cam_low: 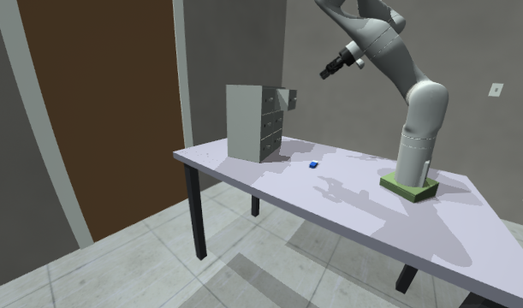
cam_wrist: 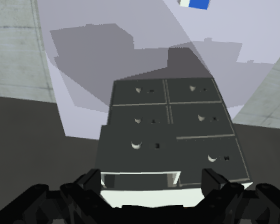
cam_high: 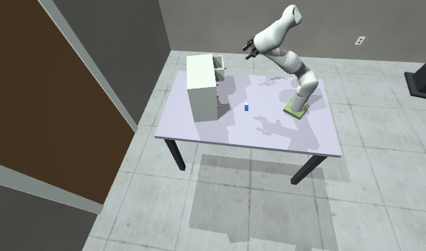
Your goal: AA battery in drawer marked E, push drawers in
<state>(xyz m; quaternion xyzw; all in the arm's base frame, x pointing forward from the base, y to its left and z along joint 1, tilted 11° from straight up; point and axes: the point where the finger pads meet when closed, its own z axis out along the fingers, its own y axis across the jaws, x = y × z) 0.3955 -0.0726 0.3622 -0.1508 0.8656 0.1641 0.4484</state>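
The AA battery [cam_high: 246, 107] [cam_low: 313, 164] [cam_wrist: 198, 4], blue with a white end, lies on the table in front of the chest. The pale grey chest [cam_high: 203, 104] [cam_low: 244, 124] stands upright on the table. One top-row drawer [cam_high: 219, 76] [cam_low: 292, 100] [cam_wrist: 116, 150], at the side far from the exterior camera, is pulled out and looks level; its letter is too small to read surely. The other drawers look pushed in. My gripper [cam_high: 245, 53] [cam_low: 323, 75] [cam_wrist: 151, 180] is open and empty, in the air above and in front of the pulled-out drawer, pointing down toward the chest.
The table [cam_high: 233, 139] [cam_low: 287, 192] carries the chest near its left end and the robot's green base plate [cam_high: 292, 113] [cam_low: 408, 194] at the right. A wall stands behind the table, and a brown door [cam_high: 59, 104] [cam_low: 107, 128] is to the left.
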